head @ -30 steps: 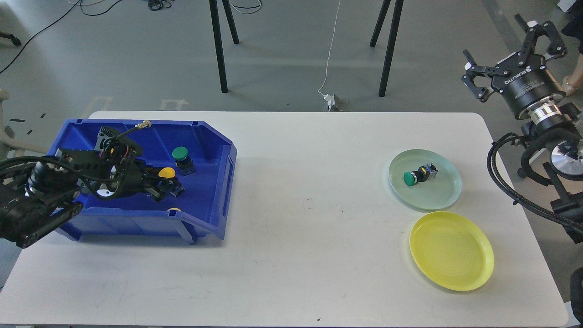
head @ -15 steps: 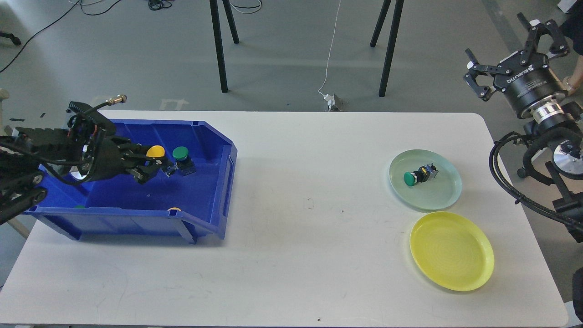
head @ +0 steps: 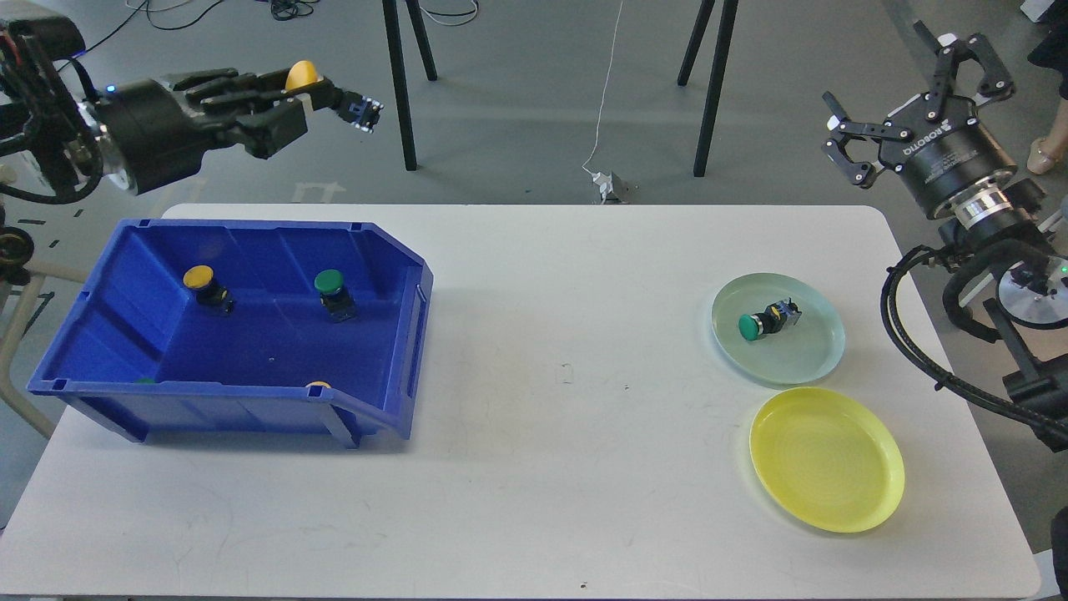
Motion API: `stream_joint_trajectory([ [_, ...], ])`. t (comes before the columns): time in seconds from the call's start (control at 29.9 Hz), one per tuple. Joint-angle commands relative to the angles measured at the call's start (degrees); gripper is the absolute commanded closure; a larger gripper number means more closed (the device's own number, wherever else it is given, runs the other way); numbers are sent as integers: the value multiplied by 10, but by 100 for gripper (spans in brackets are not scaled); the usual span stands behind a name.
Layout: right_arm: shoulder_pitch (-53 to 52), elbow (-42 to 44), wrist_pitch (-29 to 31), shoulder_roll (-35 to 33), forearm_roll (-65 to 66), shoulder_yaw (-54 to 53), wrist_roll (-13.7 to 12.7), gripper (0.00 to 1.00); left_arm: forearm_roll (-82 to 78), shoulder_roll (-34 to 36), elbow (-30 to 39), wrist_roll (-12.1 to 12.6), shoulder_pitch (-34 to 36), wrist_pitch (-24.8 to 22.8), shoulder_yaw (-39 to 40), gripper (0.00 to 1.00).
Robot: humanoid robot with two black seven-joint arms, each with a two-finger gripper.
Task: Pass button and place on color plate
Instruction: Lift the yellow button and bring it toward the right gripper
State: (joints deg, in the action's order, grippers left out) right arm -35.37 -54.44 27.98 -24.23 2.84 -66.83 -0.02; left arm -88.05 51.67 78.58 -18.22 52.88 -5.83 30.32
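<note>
My left gripper (head: 310, 93) is shut on a yellow button (head: 302, 75) and holds it high above the far left of the table, well above the blue bin (head: 392, 334). In the bin lie another yellow button (head: 200, 278) and a green button (head: 330, 284); a yellow cap (head: 318, 385) and a bit of green (head: 145, 381) peek over its front wall. A green button (head: 755, 325) lies on the pale green plate (head: 813, 351). The yellow plate (head: 826, 459) is bare. My right gripper (head: 914, 100) is open and empty, raised beyond the table's far right corner.
The white table (head: 551, 467) holds the bin at left and the two plates at right. Black stand legs (head: 400, 92) and a white cable (head: 605, 108) are on the floor behind the table. My right arm's cables (head: 926, 351) hang past the right edge.
My left gripper rose out of the bin with the yellow button, up and to the right. A second yellow button in the bin came into view. My right gripper shifted slightly left.
</note>
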Motion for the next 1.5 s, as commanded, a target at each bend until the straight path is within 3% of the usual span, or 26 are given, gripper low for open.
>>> stream_joint_trajectory([
  [0.0, 1, -43, -12, 4, 8, 30, 0, 2, 11, -103, -33, 14, 0, 68, 3, 69],
  [0.17, 1, -87, -42, 26, 73, 67, 1, 2, 10, -233, -102, 27, -1, 107, 3, 69],
  [0.43, -7, -111, -60, 61, 115, 100, 0, 8, 0, -336, -169, 27, -8, 132, -7, 69],
  [0.97, -52, -81, -68, 118, 122, 111, -11, 11, -7, -344, -168, 27, -6, 130, -23, 69],
  [1.14, -64, -61, -68, 138, 122, 129, -34, 18, -7, -344, -168, 27, -3, 130, -23, 69],
  [1.47, -83, -49, -72, 157, 122, 148, -35, 30, -7, -343, -167, 26, -2, 130, -23, 69],
])
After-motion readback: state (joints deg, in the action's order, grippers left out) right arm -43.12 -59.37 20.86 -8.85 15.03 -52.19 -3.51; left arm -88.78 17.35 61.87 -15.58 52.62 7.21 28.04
